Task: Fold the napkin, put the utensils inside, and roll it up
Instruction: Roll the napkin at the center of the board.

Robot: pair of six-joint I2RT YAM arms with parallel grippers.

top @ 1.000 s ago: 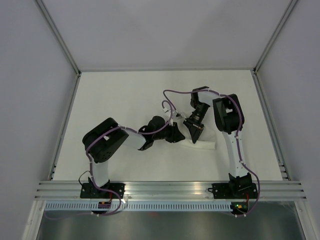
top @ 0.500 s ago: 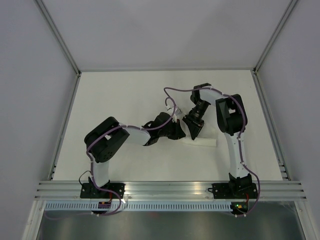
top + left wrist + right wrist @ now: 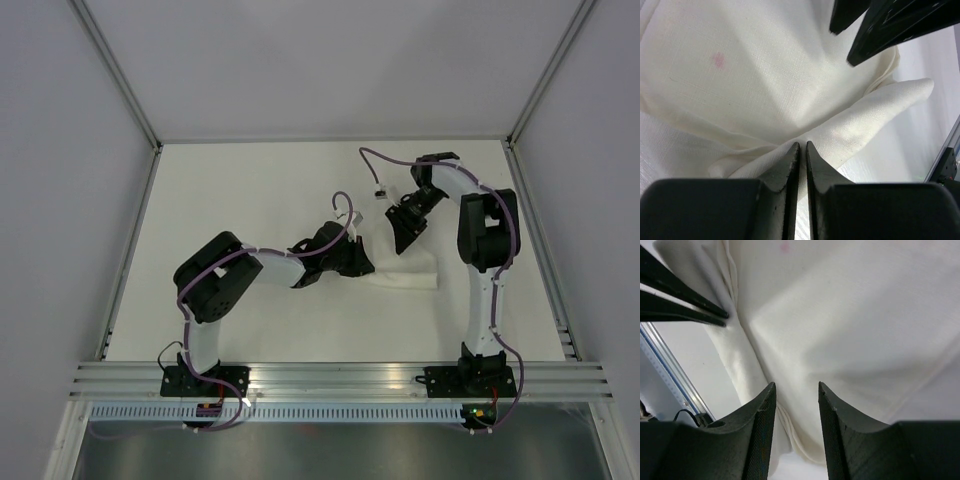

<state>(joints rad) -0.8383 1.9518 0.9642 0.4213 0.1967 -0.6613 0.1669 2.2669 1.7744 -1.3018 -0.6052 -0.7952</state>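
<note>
While the right fingers point(image 3: 760, 430) hang spread above the napkin point(image 3: 410, 281), the left fingers point(image 3: 780, 180) — nearly together — seemingly pinch it.

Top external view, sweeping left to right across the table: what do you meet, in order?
left arm's elbow → left fingers → napkin → right arm's elbow

Both arms point(image 3: 215, 285) white links, black joints; purple cables point(image 3: 365, 153); black tapered tool fingers point(image 3: 760, 435).
</note>
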